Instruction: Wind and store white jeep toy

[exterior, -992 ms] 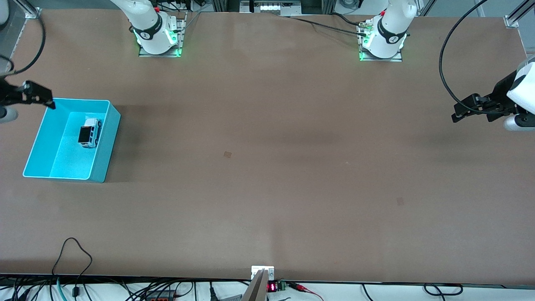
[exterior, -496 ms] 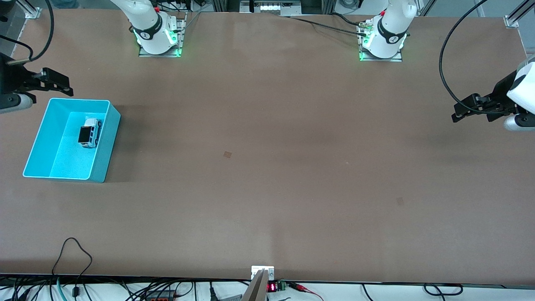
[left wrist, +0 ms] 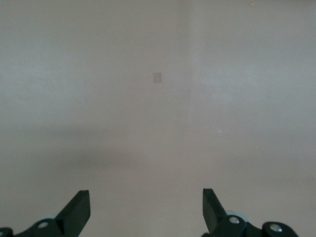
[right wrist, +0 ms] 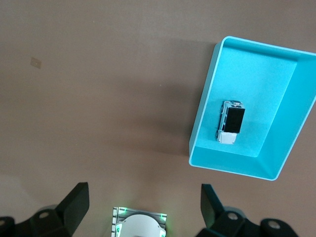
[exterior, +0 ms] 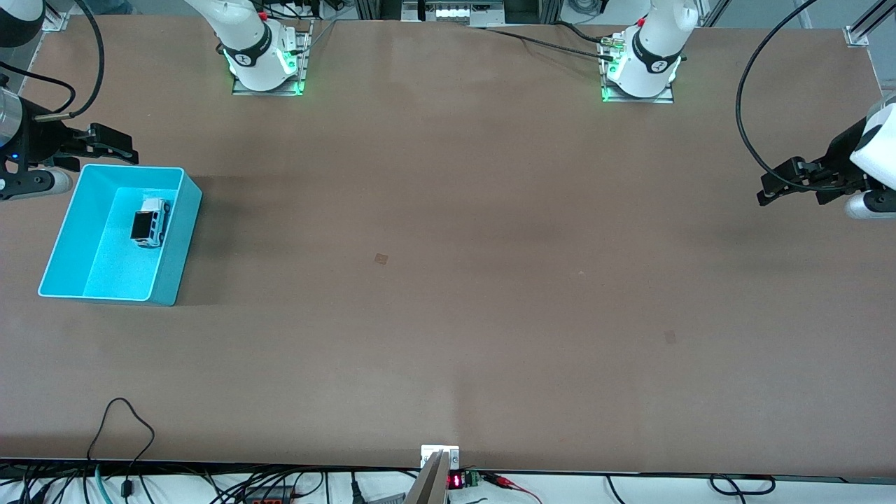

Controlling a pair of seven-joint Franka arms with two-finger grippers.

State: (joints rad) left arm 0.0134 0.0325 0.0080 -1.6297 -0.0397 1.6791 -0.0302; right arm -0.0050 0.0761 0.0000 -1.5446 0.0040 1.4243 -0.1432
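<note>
The white jeep toy with its black roof lies inside the cyan bin, toward the right arm's end of the table. The right wrist view shows the jeep toy on the floor of the bin, upright on its wheels. My right gripper hangs open and empty just outside the bin's corner that lies toward the robots' bases. The right gripper has table and a white arm base in view between its fingers. My left gripper waits open over the table's edge at the left arm's end, and the left gripper sees bare tabletop.
The two arm bases stand along the table's edge farthest from the front camera. A black cable loop lies on the table near the front edge. A thick cable arcs above the table by the left arm.
My right gripper has moved off the bin's corner toward the right arm's base, staying open. The jeep toy, the bin and the left arm have not moved.
</note>
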